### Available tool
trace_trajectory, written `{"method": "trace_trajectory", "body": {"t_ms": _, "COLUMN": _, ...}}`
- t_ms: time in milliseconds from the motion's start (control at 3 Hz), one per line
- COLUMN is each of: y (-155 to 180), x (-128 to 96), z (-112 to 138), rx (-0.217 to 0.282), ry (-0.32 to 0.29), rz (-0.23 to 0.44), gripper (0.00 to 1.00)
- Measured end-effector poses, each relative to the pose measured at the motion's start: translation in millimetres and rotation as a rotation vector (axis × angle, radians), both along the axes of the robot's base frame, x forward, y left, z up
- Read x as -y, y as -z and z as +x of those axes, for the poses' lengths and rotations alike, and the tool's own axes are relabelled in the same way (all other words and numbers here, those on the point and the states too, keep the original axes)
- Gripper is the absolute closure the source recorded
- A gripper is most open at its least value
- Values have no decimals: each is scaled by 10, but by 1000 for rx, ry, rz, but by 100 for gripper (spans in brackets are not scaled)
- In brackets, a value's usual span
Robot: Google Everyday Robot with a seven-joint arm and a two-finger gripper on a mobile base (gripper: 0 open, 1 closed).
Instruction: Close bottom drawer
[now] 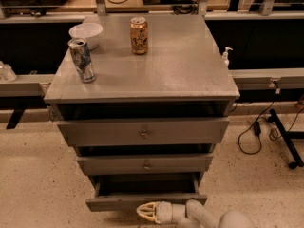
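Gripper [147,212] sits at the very bottom of the camera view, low over the floor, arm coming in from the lower right. It's pressed together; it holds nothing that I can see.

Bottom drawer [114,203] is pulled out, with its shallow box open to view. It lies directly beyond the gripper, which is just in front of the front panel near mid-width. Contact or a small gap: can't tell. The panel's long axis runs left-right and travel runs front to back into the cabinet. So my read is a straight push away from the camera, kept near centre so the box doesn't rack.

Above it, the middle drawer [118,165] and top drawer [95,133] step back, each with a brass knob and a dark gap over it.

Cabinet top [180,70] is dull grey and carries a silver can [81,60], a gold can [139,35] and a white bowl [86,32].

Speckled floor [33,184] all round, black cable [251,134] to the right, benches behind.
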State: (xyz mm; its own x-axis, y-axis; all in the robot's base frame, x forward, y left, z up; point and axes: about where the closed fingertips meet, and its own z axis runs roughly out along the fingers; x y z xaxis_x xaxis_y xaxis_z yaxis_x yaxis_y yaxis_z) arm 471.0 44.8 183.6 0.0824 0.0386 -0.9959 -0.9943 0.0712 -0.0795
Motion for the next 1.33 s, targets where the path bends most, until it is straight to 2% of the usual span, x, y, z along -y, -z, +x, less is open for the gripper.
{"method": "trace_trajectory", "body": {"t_ms": 333, "y": 71, "x": 114, "z": 296, "rx": 4, "ry": 62, "rz": 11, "gripper": 100}}
{"method": "trace_trajectory", "body": {"t_ms": 667, "y": 76, "x": 121, "z": 346, "rx": 5, "ry": 73, "rz": 14, "gripper": 100}}
{"method": "trace_trajectory", "body": {"t_ms": 1000, "y": 58, "x": 169, "z": 527, "rx": 17, "ry": 104, "rz": 20, "gripper": 100}}
{"method": "trace_trajectory", "body": {"t_ms": 1333, "y": 58, "x": 164, "z": 507, "rx": 17, "ry": 104, "rz": 20, "gripper": 100}}
